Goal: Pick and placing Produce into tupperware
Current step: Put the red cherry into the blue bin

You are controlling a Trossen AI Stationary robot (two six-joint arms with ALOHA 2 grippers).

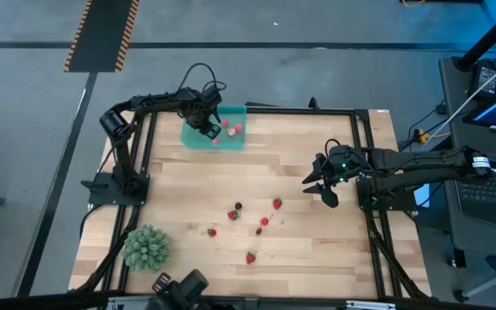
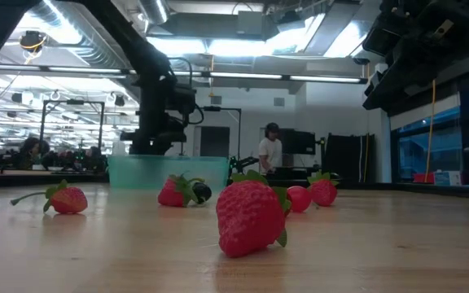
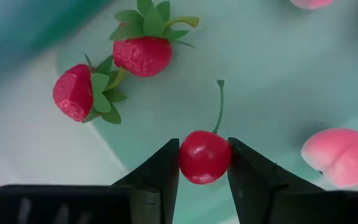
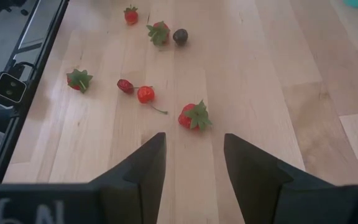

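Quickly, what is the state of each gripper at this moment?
Left gripper: closed on a red cherry, over the tupperware.
Right gripper: open, holding nothing, above the table.

Glossy red cherry with green stem between black fingers; red strawberries with green leaves and pale pink peaches in translucent teal tupperware; light wood worktop.

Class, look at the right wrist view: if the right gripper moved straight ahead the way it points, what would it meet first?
Probably the strawberry lying just ahead of the open right gripper on the wooden table; depth is hard to judge, so it might pass above it.
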